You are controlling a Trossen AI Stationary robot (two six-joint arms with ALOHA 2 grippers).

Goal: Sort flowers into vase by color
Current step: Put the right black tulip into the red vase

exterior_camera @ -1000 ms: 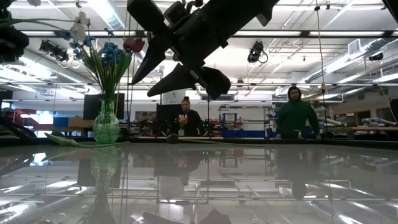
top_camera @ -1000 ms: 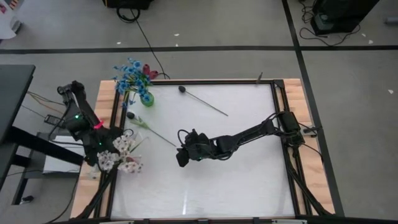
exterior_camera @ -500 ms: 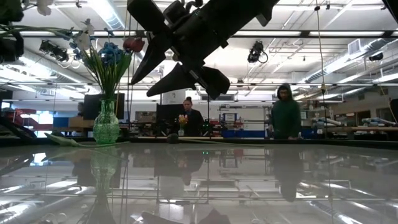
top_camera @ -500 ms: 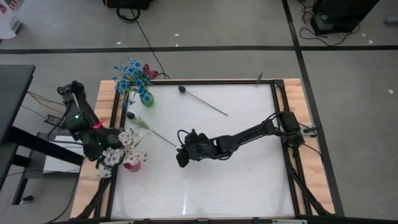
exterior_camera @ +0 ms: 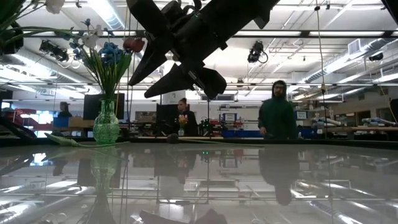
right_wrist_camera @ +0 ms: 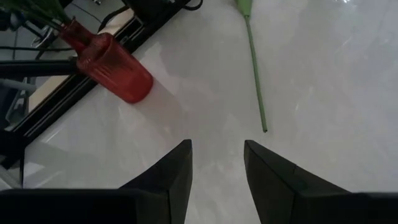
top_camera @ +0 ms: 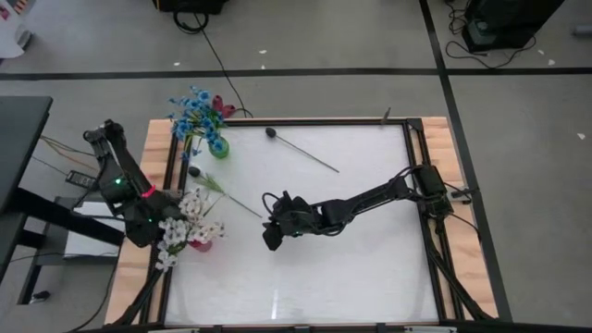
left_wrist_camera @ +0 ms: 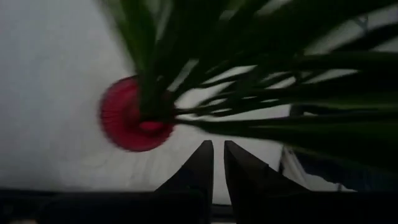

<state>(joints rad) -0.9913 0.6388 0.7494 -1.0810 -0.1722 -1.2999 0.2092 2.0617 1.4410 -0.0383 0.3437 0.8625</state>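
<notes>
Progress: partway | blue flowers [top_camera: 193, 109] in green vase [top_camera: 217, 146], worktop [top_camera: 370, 250] far-left corner | white flowers [top_camera: 190, 217] in red vase [top_camera: 198, 243], left edge | left gripper [top_camera: 159, 227] beside them, fingers near shut, grip unclear | right gripper [top_camera: 271, 231] mid-worktop, fingers parted, empty | left: two loose stems [top_camera: 227, 196], [top_camera: 301, 150].

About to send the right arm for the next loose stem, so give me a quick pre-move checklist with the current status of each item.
1. Right hand open and empty: ok.
2. Green stem lying free on the table ahead of it: ok.
3. Left hand clear of the white flowers: cannot tell; its fingers are nearly shut under the leaves.
4. Red vase upright: ok.
5. Green vase with blue flowers upright at the far corner: ok.
6. Dark-headed stem out of the right arm's way: ok.
</notes>
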